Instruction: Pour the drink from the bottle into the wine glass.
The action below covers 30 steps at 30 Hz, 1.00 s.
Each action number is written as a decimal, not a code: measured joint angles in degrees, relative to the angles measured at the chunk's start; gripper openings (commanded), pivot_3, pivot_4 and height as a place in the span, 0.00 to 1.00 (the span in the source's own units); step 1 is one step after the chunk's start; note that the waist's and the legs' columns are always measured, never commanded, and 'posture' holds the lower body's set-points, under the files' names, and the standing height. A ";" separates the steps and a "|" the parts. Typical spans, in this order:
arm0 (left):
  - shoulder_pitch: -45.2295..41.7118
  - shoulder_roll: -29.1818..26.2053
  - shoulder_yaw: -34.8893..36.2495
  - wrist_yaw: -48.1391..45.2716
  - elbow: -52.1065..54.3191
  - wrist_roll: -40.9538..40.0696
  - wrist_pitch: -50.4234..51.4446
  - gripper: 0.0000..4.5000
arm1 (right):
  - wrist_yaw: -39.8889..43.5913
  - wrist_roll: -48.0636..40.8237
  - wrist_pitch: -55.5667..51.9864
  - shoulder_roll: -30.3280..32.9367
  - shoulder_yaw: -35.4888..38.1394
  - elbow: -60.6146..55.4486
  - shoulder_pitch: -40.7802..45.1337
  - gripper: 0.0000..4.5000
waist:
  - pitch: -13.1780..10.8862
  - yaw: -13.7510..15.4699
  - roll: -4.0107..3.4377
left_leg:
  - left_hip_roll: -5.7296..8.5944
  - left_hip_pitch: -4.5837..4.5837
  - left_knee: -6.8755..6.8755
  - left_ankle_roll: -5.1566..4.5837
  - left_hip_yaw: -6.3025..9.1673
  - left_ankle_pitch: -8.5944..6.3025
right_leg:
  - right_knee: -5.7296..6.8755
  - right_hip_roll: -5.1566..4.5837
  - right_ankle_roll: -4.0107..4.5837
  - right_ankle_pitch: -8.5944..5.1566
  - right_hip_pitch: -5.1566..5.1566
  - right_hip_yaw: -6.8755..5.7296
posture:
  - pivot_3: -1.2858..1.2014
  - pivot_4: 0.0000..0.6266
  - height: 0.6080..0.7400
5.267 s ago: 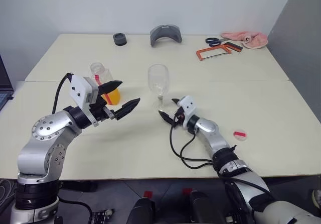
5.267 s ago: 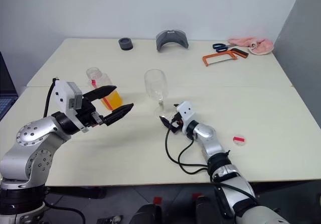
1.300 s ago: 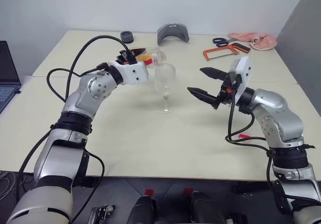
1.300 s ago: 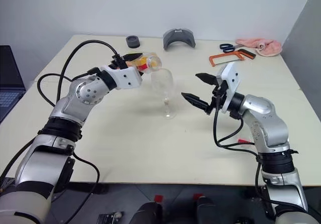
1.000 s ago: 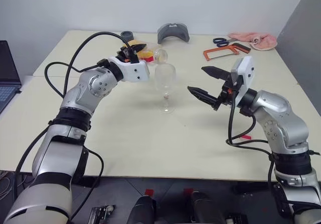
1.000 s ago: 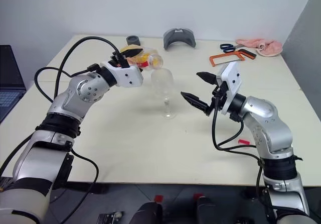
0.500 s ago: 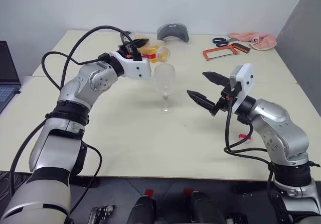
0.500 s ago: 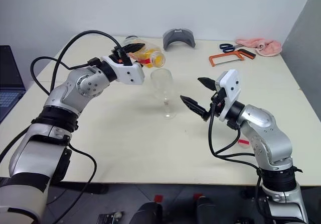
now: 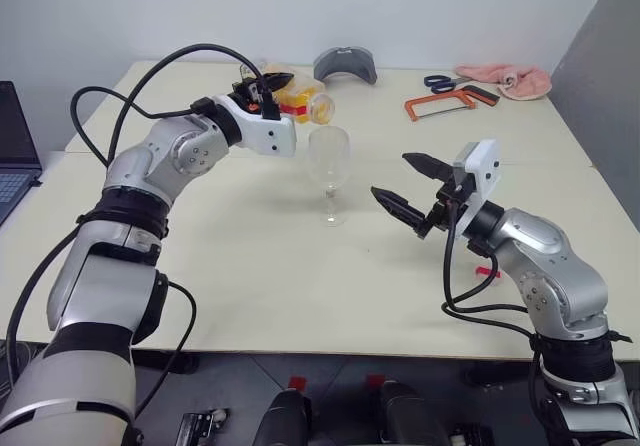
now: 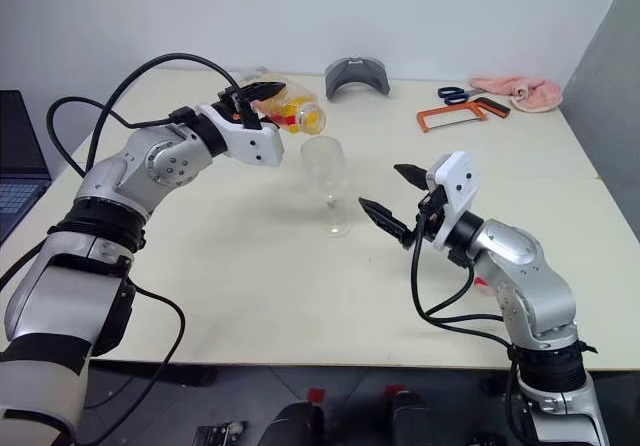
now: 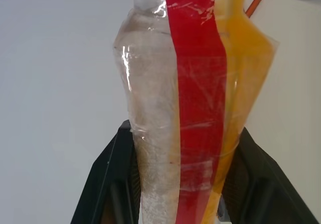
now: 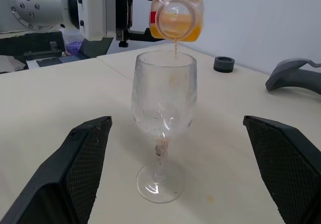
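Observation:
My left gripper [image 9: 277, 93] is shut on the clear bottle [image 9: 303, 102], which it holds tipped on its side above the wine glass [image 9: 328, 161]. The bottle's red stripe [image 11: 198, 103] faces the left wrist view, with black fingers [image 11: 103, 184] on both sides of the body. The orange drink [image 12: 188, 29] lies along the bottle's lower side, and a thin thread of it [image 12: 175, 50] falls from the open mouth into the glass bowl [image 12: 163, 96]. The glass stands upright on the table. My right gripper [image 9: 392, 174] hangs open to the right of the glass, apart from it.
At the table's far edge lie a grey curved part [image 9: 345, 64], scissors [image 9: 440, 82], an orange hacksaw [image 9: 440, 104] and a pink cloth [image 9: 505, 78]. A small black ring [image 12: 224, 63] sits there too. A red-and-white cap [image 9: 486, 270] lies by my right arm. A laptop [image 9: 12, 136] stands at the left.
My left wrist has rolled, tipping the bottle's mouth further over the glass. The right gripper stays open beside the glass.

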State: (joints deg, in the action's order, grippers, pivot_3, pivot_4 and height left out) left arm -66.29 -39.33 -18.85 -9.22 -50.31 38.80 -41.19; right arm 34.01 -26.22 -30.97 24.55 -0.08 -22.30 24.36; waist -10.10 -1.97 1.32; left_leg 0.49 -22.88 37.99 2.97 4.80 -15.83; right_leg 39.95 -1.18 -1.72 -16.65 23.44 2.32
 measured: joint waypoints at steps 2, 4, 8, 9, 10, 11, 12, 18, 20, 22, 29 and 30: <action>-0.51 -0.05 -0.30 0.56 -0.97 0.39 -0.57 0.38 | -0.30 0.24 0.00 -0.11 -0.18 0.00 -0.21 1.00 | 0.00 0.00 0.00 | 0.00 0.00 0.00 0.00 -0.01 0.00 | 0.00 0.00 0.00 0.00 0.00 0.00 | 0.52 0.24 1.00; -0.99 -0.18 -0.76 1.25 -1.81 0.87 -0.74 0.38 | -0.35 0.33 0.02 -0.11 -0.25 -0.08 -0.27 1.00 | 0.00 0.00 0.00 | 0.01 0.00 0.00 0.00 -0.01 0.00 | 0.00 0.00 0.00 0.00 0.00 0.00 | 0.52 0.24 1.00; -1.57 -0.67 -1.28 2.49 -3.07 1.83 -1.28 0.38 | -0.44 0.49 0.29 -0.12 -0.81 -0.20 -0.77 1.00 | 0.00 -0.01 0.00 | 0.01 0.00 0.00 0.00 -0.01 0.00 | 0.01 0.00 0.00 0.00 0.00 0.00 | 0.52 0.24 1.00; -1.75 -0.78 -1.33 2.65 -3.43 1.94 -1.46 0.38 | -0.47 0.52 0.33 -0.13 -1.02 -0.20 -0.82 1.00 | 0.00 -0.01 0.00 | 0.01 0.00 0.01 0.00 -0.01 0.00 | 0.01 0.00 0.00 0.00 0.00 0.00 | 0.52 0.24 1.00; -2.00 -0.86 -1.50 3.01 -3.75 2.13 -1.65 0.38 | -0.53 0.60 0.36 -0.18 -1.14 -0.24 -0.89 1.00 | 0.00 0.00 0.00 | 0.01 0.00 0.01 0.00 -0.01 0.00 | 0.01 0.00 0.00 0.00 0.00 0.00 | 0.52 0.24 1.00; -2.10 -0.91 -1.64 3.43 -3.90 2.22 -1.81 0.38 | -0.58 0.65 0.39 -0.24 -1.16 -0.27 -0.93 1.00 | 0.00 0.00 0.00 | 0.01 0.00 0.01 0.00 -0.01 0.00 | 0.01 0.00 0.00 0.00 0.00 0.00 | 0.52 0.24 1.00; -2.28 -0.92 -1.77 3.70 -4.16 2.37 -1.96 0.38 | -0.62 0.71 0.40 -0.28 -1.18 -0.44 -1.06 1.00 | 0.00 0.01 0.00 | 0.01 0.00 0.01 0.00 -0.01 0.00 | 0.01 0.00 0.00 0.00 0.00 -0.01 | 0.52 0.24 1.00; -3.77 -1.05 -2.22 5.00 -5.13 3.20 -3.04 0.38 | -0.69 0.71 0.41 -0.93 -1.30 -1.83 -1.73 1.00 | 0.00 0.00 0.00 | 0.02 0.00 0.01 0.00 -0.01 0.00 | 0.01 0.00 0.00 0.00 0.00 0.00 | 0.52 0.24 1.00; -4.27 -1.06 -2.26 5.23 -5.75 3.47 -3.22 0.38 | -0.85 0.71 0.41 -1.21 -1.30 -1.89 -1.80 1.00 | 0.00 -0.01 0.00 | 0.04 0.01 0.01 0.00 -0.03 0.00 | 0.01 0.00 0.00 0.00 0.00 0.00 | 0.52 0.24 1.00; -4.31 -1.13 -2.36 5.67 -6.11 3.90 -3.33 0.38 | -1.46 0.71 0.41 -1.74 -1.29 -2.09 -1.85 1.00 | 0.00 -0.03 0.00 | 0.03 0.01 0.01 0.00 -0.02 0.00 | 0.02 0.01 0.00 0.00 0.01 -0.01 | 0.52 0.24 1.00; -4.60 -1.18 -3.46 6.66 -7.74 4.54 -4.03 0.38 | -3.66 0.61 0.99 -4.16 -1.24 -3.43 -2.04 1.00 | 0.00 -0.02 0.00 | 0.03 0.00 0.02 0.01 -0.01 0.00 | 0.02 0.00 0.00 0.00 0.01 -0.01 | 0.52 0.24 1.00; -4.88 -1.21 -3.49 6.87 -8.12 4.70 -4.15 0.38 | -3.61 0.40 1.04 -4.17 -1.24 -3.96 -2.27 1.00 | 0.00 -0.02 0.00 | 0.03 0.00 0.02 0.01 -0.01 0.00 | 0.02 0.00 0.00 0.00 0.01 -0.02 | 0.52 0.24 1.00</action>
State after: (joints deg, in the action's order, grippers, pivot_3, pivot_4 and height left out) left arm -71.17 -40.55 -22.34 -2.36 -58.43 43.49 -45.34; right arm 30.40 -25.82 -29.92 20.38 -1.32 -26.25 22.09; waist -10.10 -1.99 1.32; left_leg 0.53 -22.88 38.01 2.98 4.79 -15.82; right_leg 39.97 -1.18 -1.72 -16.65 23.45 2.30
